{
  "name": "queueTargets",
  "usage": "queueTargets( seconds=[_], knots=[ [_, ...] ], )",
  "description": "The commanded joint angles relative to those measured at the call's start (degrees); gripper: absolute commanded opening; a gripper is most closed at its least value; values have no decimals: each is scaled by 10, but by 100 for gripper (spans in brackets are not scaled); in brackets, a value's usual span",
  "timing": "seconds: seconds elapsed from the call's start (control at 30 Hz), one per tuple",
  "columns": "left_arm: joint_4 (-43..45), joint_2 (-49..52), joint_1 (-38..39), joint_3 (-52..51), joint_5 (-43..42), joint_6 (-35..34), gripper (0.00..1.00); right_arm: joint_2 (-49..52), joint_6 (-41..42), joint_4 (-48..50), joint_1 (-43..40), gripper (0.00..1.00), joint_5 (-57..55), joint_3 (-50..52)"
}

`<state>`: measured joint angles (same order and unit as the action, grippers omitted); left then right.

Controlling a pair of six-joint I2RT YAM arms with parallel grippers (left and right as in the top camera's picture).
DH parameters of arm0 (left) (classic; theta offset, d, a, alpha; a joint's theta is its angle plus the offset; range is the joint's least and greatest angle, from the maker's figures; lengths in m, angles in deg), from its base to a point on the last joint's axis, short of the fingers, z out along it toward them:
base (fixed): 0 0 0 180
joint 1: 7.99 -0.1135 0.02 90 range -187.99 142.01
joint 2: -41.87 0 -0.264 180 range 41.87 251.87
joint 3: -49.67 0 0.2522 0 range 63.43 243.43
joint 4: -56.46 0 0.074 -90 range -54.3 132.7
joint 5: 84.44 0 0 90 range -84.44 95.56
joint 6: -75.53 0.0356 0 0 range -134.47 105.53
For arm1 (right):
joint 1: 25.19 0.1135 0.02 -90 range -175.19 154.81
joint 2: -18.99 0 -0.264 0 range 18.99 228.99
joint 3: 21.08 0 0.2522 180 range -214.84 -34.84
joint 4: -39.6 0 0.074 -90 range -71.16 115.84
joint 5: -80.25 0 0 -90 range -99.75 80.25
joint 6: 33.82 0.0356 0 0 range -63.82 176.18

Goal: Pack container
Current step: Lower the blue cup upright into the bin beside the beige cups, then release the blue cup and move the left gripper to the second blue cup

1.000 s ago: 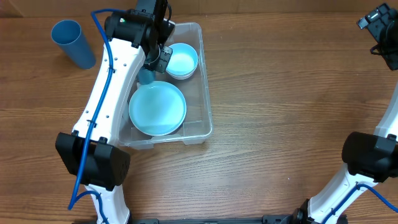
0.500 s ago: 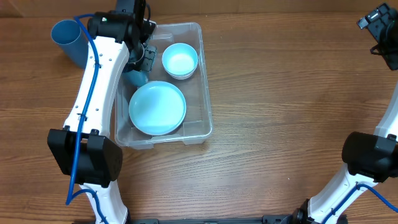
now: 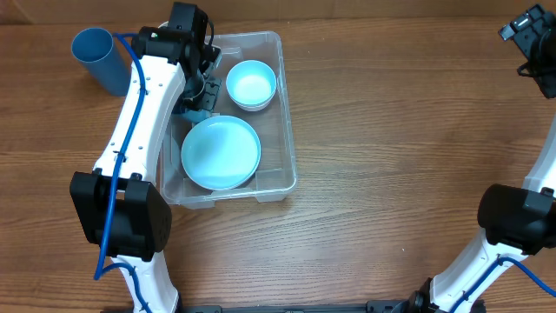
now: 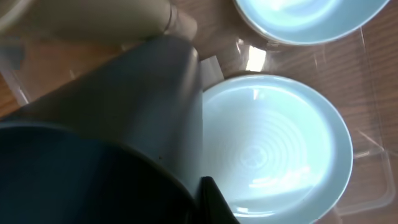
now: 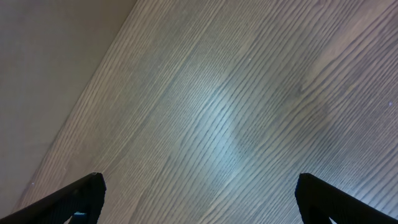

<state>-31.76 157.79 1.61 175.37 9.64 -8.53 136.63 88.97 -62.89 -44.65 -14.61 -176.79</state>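
Note:
The container [image 3: 285, 130] is a clear rectangular bin left of the table's middle. It holds a pale blue plate [image 3: 221, 152] at the front and a pale blue bowl [image 3: 252, 84] at the back. My left gripper [image 3: 199, 94] hangs inside the bin's left side, shut on a dark blue cup [image 3: 190, 109]. In the left wrist view that cup [image 4: 106, 137] fills the left half, beside the plate [image 4: 280, 143] and below the bowl [image 4: 311, 15]; one dark finger [image 4: 214, 202] shows against its wall. My right gripper [image 3: 530, 39] is open at the far right, with bare wood between its fingers [image 5: 81, 193].
A second blue cup [image 3: 102, 59] stands upright on the table left of the container, close to my left arm [image 3: 143, 130]. The right arm's base [image 3: 512, 217] sits at the front edge, right of the middle. Wooden tabletop [image 3: 400, 130] lies between the bin and the right arm.
My left gripper has carried the dark cup from beside the bowl to the bin's left side, then a little toward the plate. The right arm has not moved.

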Motion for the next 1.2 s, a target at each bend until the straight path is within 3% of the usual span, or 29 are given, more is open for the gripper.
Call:
queueTargets(
  seconds=[0.0, 0.07, 0.13, 0.23, 0.3, 0.9, 1.03, 1.17],
  knots=[
    [-18, 7, -9, -5, 14, -8, 4, -6, 3, 1, 1, 100, -4, -5],
    [-17, 7, -9, -5, 15, -8, 7, -6, 3, 1, 1, 100, -4, -5],
    [-9, 7, -9, -5, 17, -8, 44, -6, 3, 1, 1, 100, -4, -5],
    [4, 7, -9, -5, 17, -8, 77, -6, 3, 1, 1, 100, -4, -5],
    [11, 7, -9, -3, 17, -8, 91, -6, 3, 1, 1, 100, -4, -5],
    [-55, 5, 35, 303, 15, -34, 100, -6, 3, 1, 1, 100, -4, -5],
    [-72, 5, 3, 359, 24, -83, 100, -6, 3, 1, 1, 100, -4, -5],
    [-74, 6, -84, 376, 24, -127, 100, -6, 3, 1, 1, 100, -4, -5]
  ],
)
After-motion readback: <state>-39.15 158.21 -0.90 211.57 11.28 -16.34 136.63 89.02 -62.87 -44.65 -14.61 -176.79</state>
